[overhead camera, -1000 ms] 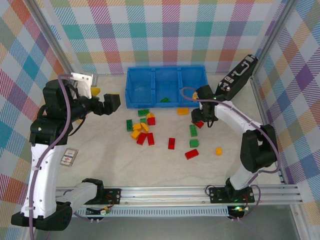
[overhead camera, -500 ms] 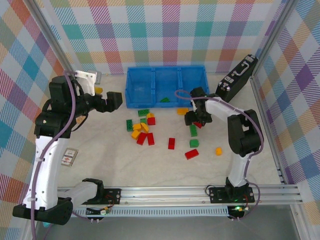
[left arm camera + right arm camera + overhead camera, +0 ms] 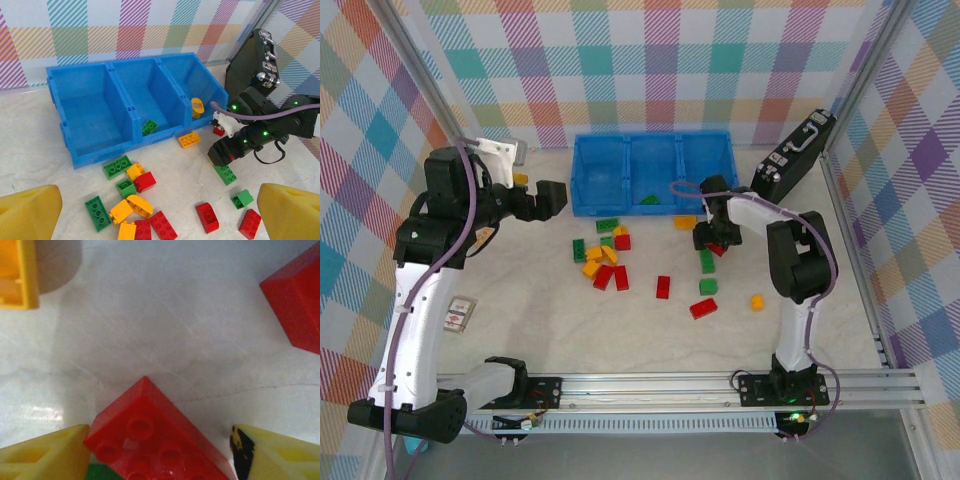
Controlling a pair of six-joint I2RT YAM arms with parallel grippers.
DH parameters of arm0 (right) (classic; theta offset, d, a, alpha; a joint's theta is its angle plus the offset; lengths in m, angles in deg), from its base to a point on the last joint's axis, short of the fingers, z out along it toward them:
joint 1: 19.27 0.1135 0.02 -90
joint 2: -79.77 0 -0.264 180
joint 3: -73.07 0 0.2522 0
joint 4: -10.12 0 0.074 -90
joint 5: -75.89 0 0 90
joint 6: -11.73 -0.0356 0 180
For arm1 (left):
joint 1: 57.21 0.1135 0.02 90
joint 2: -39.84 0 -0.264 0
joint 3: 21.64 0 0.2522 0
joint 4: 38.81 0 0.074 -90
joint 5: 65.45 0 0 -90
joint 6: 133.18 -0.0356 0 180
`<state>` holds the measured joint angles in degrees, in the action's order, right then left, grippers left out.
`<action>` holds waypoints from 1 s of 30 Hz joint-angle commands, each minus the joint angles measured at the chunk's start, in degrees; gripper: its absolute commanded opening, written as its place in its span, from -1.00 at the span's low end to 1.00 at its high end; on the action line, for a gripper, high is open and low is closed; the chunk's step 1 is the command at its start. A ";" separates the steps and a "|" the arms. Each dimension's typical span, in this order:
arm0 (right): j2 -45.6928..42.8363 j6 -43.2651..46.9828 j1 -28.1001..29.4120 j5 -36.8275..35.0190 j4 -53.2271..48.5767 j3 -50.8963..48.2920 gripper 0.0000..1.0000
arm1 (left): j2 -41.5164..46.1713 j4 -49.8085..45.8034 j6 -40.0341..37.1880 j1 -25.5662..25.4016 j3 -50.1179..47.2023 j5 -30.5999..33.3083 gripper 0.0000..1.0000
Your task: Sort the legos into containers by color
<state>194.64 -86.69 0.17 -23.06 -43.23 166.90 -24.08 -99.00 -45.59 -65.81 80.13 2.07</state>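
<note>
On the pale tabletop (image 3: 650,335) before the blue tray (image 3: 650,139), the right gripper (image 3: 160,452) straddles a red brick (image 3: 150,432), jaws half open, and should squeeze centred, clear of the green brick (image 3: 706,261); the left gripper (image 3: 548,197) gapes empty.

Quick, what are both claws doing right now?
Left claw: open, holding nothing.
Right claw: straddling a red brick; not gripping it yet.

Tray (image 3: 95,150): blue, three compartments.
Middle compartment (image 3: 142,92): one green brick (image 3: 149,127).
Right compartment (image 3: 185,80): one yellow piece (image 3: 198,106).
Orange brick (image 3: 189,139): just in front of tray.
Loose bricks (image 3: 143,181): red, green, yellow, near tray's front.
Black case (image 3: 252,60): right of tray.
</note>
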 commanded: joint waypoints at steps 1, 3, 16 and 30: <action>0.88 0.02 -0.43 -0.54 -0.53 1.78 0.35 | -0.01 -0.50 -0.66 -0.94 2.07 -0.37 1.00; 0.73 -0.23 -0.37 -0.65 -0.73 1.31 0.20 | 0.02 -0.51 -0.80 -0.89 2.10 -0.28 1.00; -7.00 -2.32 -0.12 1.35 0.57 -5.16 -0.37 | 1.68 -0.55 -1.60 -0.91 1.38 1.14 1.00; -10.62 10.27 11.23 8.93 7.48 24.66 -0.44 | 5.17 -3.30 -4.17 -0.92 3.21 7.80 1.00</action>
<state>179.01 -81.10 9.33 -17.69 -39.41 185.37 -20.32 -100.60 -48.21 -66.24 81.31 7.23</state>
